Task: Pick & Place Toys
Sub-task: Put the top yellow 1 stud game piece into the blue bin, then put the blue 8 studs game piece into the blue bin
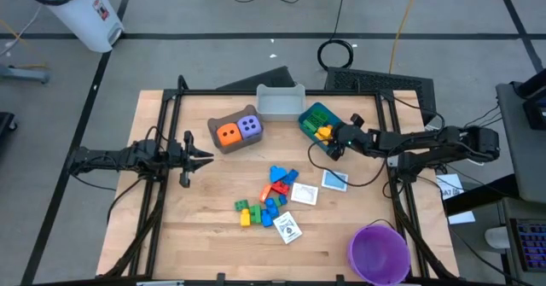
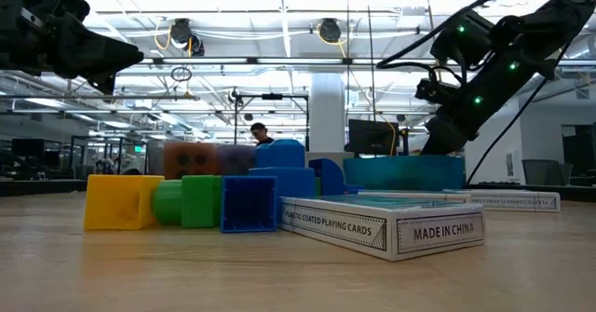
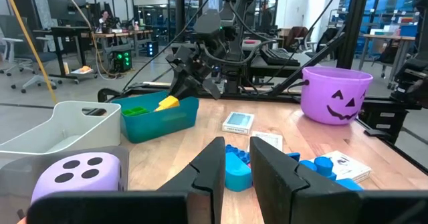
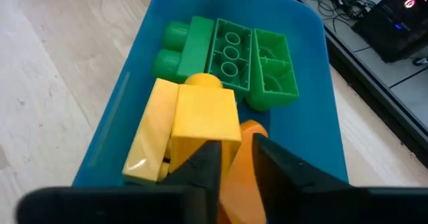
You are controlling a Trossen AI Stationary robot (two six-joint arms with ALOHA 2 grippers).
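Observation:
A blue bin [image 1: 314, 115] at the far right holds green bricks [image 4: 231, 53], a yellow brick [image 4: 200, 117] and an orange brick [image 4: 242, 174]. My right gripper [image 4: 235, 160] slants down into this bin, just over the yellow and orange bricks. Its fingers stand a narrow gap apart, and the orange brick shows in that gap. An orange die [image 1: 228, 133] and a purple die [image 1: 249, 125] sit in a brown bin. Loose bricks [image 1: 269, 196] and white cards [image 1: 305, 195] lie mid-table. My left gripper [image 1: 203, 156] hovers level at the left, narrowly open, with nothing between its fingers. My right gripper comes at the bin slanting down from the table's right side. The orange brick [image 4: 244, 144] shows between its fingertips [image 4: 207, 164]. I cannot tell whether the fingers touch it. The brick lies in the bin against the yellow brick.
A grey bin [image 1: 280, 101] stands at the far edge beside the blue one. A purple bowl [image 1: 378, 252] sits at the near right corner. A card box [image 1: 288, 228] lies near the loose bricks. Black frame rails [image 1: 162, 124] border the table's left and right.

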